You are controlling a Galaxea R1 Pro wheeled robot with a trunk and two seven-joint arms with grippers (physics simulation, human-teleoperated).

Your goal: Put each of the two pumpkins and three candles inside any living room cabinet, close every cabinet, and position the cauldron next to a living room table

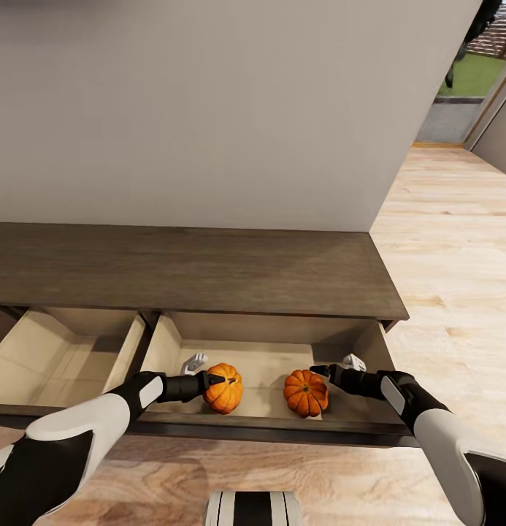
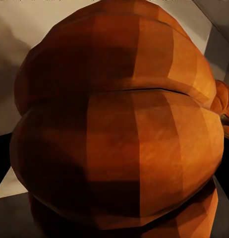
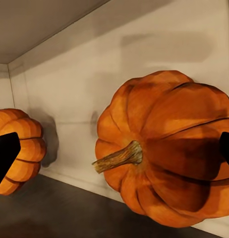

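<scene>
With both pumpkins lying in the open drawer [image 1: 271, 369], I can't tell whether my left gripper [image 1: 215, 380] grips the left pumpkin [image 1: 224, 389], while my right gripper [image 1: 320, 370] looks released beside the right pumpkin [image 1: 306, 392], so I should lift both arms straight up clear of the cabinet [image 1: 187, 270].

A plain grey wall [image 1: 209, 109] runs across the back. Its outer corner is the landmark here — past that corner, a light wood plank floor [image 1: 450, 241] stretches away into a passage. At the passage's far end, beyond the same corner, a doorway [image 1: 475, 80] opens on green grass outside — a grey panel [image 1: 501, 135] stands beside it.
</scene>
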